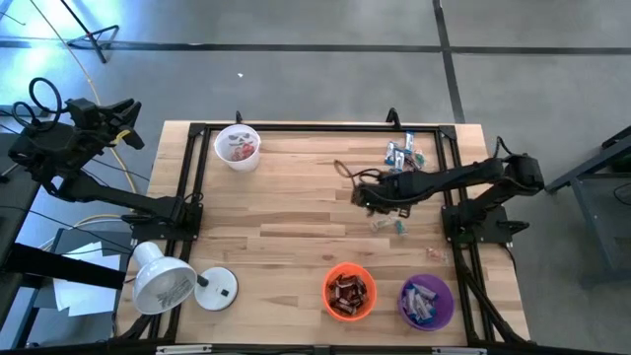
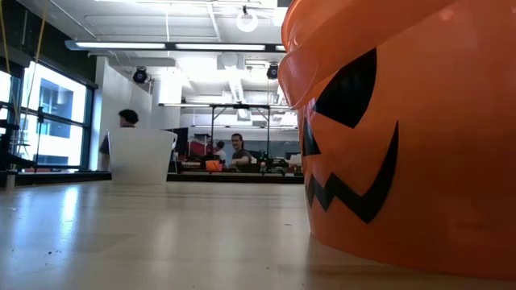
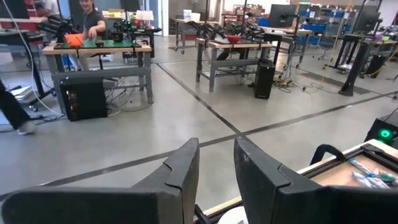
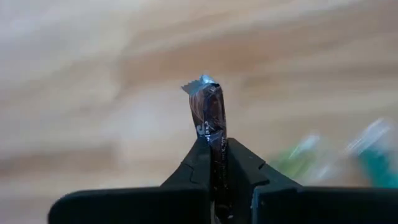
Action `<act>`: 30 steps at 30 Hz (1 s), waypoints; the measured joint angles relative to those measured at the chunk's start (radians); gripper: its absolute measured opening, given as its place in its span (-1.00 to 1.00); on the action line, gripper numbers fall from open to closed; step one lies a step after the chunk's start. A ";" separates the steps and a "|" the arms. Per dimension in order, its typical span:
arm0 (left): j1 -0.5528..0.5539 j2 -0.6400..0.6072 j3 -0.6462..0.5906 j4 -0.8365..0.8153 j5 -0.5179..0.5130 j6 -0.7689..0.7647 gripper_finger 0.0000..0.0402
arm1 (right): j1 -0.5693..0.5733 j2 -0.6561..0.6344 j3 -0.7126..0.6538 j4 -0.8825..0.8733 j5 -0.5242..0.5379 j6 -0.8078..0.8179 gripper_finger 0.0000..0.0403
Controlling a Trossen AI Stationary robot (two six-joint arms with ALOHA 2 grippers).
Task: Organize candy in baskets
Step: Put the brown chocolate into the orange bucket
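The right gripper (image 4: 214,152) has its jaws pinched tight on a dark brown candy bar (image 4: 209,109), gripped low so that most of the wrapper, with its crimped silvery end, sticks out past the fingertips. From above, this gripper (image 1: 373,196) sits low over the worktop (image 1: 286,212), right of centre, with the rest of the loose candy (image 1: 404,153) heaped at about one o'clock from it and a few stray pieces (image 1: 390,226) just beside it at five o'clock. To do this step well, I would lift straight up before travelling, since the hold is thin and on a slick, crinkly foil wrapper that could slide or swivel between the smooth dark pads; a slow, level carry should keep it seated. The brown wrapper suggests the orange basket (image 1: 350,292), at about six o'clock from the gripper, which already holds dark brown bars; the purple basket (image 1: 426,302) beside it holds bluish ones, and the white basket (image 1: 238,146), far off at ten o'clock, holds pinkish ones. All three are round, smooth-walled plastic buckets with open tops, so a release above the middle should do. The worktop is pale, banded wood inside a black frame. The left gripper (image 3: 214,168) waits off the worktop's left edge, its jaws slightly apart and holding nothing, well away from a white dome lamp (image 1: 168,281).
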 joint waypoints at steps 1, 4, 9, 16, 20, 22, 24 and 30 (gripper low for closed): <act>0.000 0.000 0.000 0.000 0.003 0.003 -0.56 | 0.018 0.000 0.034 0.000 -0.022 -0.022 -0.96; 0.000 0.000 0.000 -0.001 0.024 0.003 -0.56 | 0.093 -0.001 0.138 0.000 -0.053 -0.039 -0.96; 0.000 0.000 0.000 -0.001 0.085 0.035 -0.56 | 0.260 0.012 0.308 0.003 -0.067 0.077 -0.97; 0.000 0.000 0.000 -0.001 0.117 0.045 -0.56 | 0.493 0.157 0.506 0.002 -0.139 0.374 -0.97; 0.000 0.000 0.000 -0.001 0.117 0.046 -0.56 | 0.564 0.284 0.590 -0.012 -0.140 0.472 -0.96; 0.000 0.000 0.000 -0.001 0.117 0.046 -0.56 | 0.579 0.332 0.624 -0.044 -0.135 0.479 -0.95; 0.000 0.000 0.000 0.000 0.117 0.055 -0.56 | 0.584 0.367 0.659 -0.086 -0.115 0.472 -0.89; 0.000 0.000 0.000 0.001 0.114 0.073 -0.56 | 0.562 0.382 0.716 -0.256 -0.113 0.398 -0.55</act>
